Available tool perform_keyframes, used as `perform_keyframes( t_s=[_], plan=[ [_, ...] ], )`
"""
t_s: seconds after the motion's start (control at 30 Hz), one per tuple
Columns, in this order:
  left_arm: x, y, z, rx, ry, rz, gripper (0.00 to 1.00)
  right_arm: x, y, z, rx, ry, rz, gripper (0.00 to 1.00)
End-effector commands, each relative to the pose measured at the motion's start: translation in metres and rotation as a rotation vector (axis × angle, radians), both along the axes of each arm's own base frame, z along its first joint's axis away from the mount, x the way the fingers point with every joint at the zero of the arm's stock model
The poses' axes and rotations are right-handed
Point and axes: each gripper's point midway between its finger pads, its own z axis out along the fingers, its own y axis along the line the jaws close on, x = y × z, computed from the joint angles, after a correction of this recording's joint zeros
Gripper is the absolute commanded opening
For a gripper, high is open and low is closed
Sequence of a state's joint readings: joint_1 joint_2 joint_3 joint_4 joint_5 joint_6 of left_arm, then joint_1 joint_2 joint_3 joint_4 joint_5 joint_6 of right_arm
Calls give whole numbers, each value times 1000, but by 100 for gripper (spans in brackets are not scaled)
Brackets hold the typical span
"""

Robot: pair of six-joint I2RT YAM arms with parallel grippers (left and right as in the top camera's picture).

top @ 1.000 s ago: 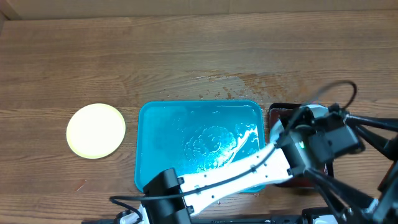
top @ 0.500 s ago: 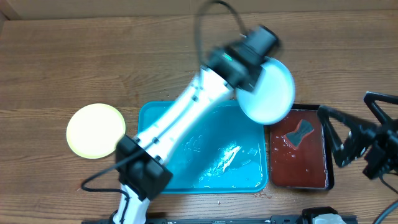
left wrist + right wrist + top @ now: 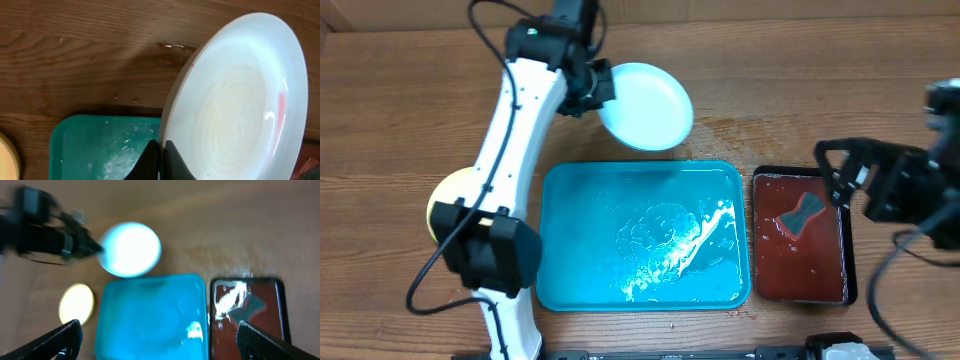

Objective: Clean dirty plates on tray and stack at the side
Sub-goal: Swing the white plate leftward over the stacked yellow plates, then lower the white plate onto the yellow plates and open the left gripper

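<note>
Left gripper (image 3: 588, 86) is clamped on the rim of the white plate (image 3: 646, 106), which is held beyond the turquoise tray (image 3: 548, 240), over the bare table (image 3: 800, 80). This is presumably for carrying to the yellow plate (image 3: 448, 205) and stacking. The plate projects ahead of the gripper. A faint red streak seems to mark it, though glare leaves this uncertain. The right gripper (image 3: 840, 172) is spread wide, holding nothing.
</note>
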State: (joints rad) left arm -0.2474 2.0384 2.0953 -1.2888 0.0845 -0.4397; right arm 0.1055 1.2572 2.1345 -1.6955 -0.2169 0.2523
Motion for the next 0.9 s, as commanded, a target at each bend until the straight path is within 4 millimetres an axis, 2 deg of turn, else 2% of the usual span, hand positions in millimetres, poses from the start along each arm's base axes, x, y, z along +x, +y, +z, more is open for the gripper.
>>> perform_keyframes(
  t_s=[0.0,0.13,0.3,0.43,0.67,0.87],
  plan=[
    [-16,18,26,-47,-63,55,5,9,-1,-32,-11,118,-21,100],
    [-39,47,20,-45,-105,114,5,17,0,-69,-7,259,-49,100],
    [-83,91,-2,-73,-133,265,5,27,1,-106,-24,397,-52,100],
    [-125,130,-23,-81,-143,413,5,35,2,-130,-36,483,-53,100],
    [-174,193,-46,-46,-148,668,4,47,4,-149,-44,563,-52,100],
    [-209,248,-72,-40,-70,947,4,47,4,-151,-46,573,-51,100]
  ],
)
